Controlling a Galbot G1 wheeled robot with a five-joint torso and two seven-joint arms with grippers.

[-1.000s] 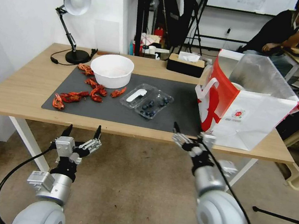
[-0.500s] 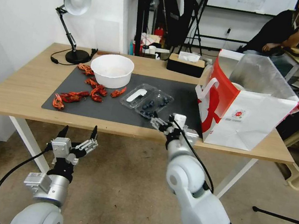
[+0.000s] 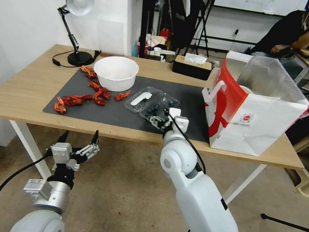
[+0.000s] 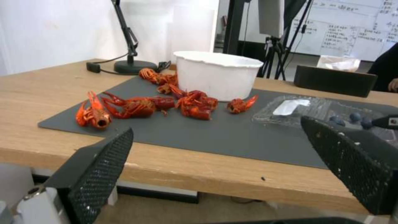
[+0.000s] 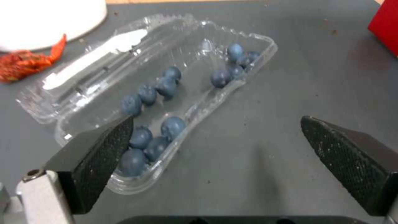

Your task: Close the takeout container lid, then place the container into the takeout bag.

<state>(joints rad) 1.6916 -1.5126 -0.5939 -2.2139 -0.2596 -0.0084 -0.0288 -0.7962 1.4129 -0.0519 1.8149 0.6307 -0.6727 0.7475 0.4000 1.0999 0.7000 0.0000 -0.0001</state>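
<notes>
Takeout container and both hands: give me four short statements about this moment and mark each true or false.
1. The takeout container lies open on the dark mat. True.
2. The right hand is shut on the lid. False: it is open, by the container's near edge.
3. The takeout bag lies flat. False: it stands upright.
4. The left hand hangs open below the table edge. True.
</notes>
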